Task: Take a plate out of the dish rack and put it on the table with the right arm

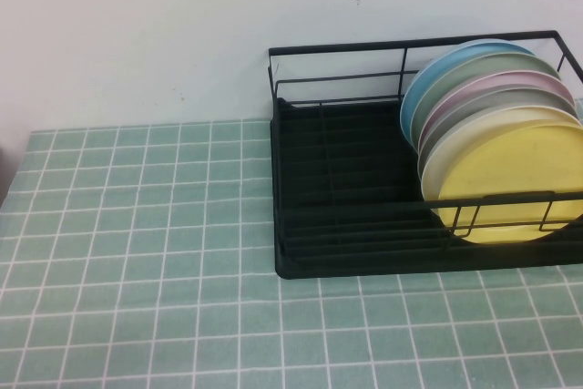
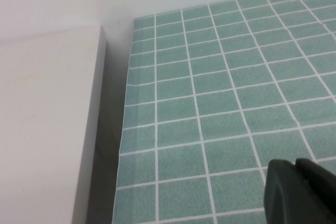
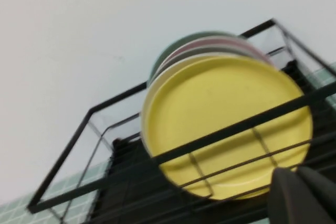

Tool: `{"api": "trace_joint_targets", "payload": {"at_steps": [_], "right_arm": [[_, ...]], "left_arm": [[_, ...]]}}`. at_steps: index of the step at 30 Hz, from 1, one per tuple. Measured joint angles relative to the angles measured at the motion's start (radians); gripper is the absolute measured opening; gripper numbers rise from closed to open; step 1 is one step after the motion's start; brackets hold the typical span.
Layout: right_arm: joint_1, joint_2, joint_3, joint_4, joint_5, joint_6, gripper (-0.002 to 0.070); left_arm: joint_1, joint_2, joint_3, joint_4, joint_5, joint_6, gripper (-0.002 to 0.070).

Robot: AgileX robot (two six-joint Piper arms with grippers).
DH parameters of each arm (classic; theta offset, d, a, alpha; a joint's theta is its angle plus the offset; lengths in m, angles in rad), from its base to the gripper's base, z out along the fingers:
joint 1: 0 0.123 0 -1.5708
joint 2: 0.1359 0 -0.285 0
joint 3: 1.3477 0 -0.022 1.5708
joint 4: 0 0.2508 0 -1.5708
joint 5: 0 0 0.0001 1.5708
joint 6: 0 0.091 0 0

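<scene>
Yellow plate (image 1: 516, 190) propped on edge, frontmost in dish rack (image 1: 319, 252), easiest reach; right end effector (image 3: 304, 195) shut, empty, close before it; left end effector (image 2: 299, 192) parked over surface (image 2: 220, 103), state unclear

table (image 1: 137, 252): pale green tiles, white grout | on it: black dish rack (image 1: 346, 225), far right
</scene>
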Motion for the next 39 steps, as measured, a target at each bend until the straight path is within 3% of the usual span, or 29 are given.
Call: {"api": "trace_joint_targets", "payload": {"at_steps": [7, 18, 39], "right_arm": [[0.0, 0.133, -0.12, -0.008, 0.079, -0.051, -0.0001], [0.0, 0.558, -0.388, -0.038, 0.318, -0.363, -0.0001], [0.0, 1.133, -0.941, -0.2, 0.771, -0.432, -0.0001]], "left_arm": [[0.0, 0.0, 0.0, 0.0, 0.0, 0.0, -0.0003], [0.0, 0.0, 0.0, 0.0, 0.0, 0.0, -0.0003], [0.0, 0.0, 0.0, 0.0, 0.0, 0.0, -0.0003]]}}
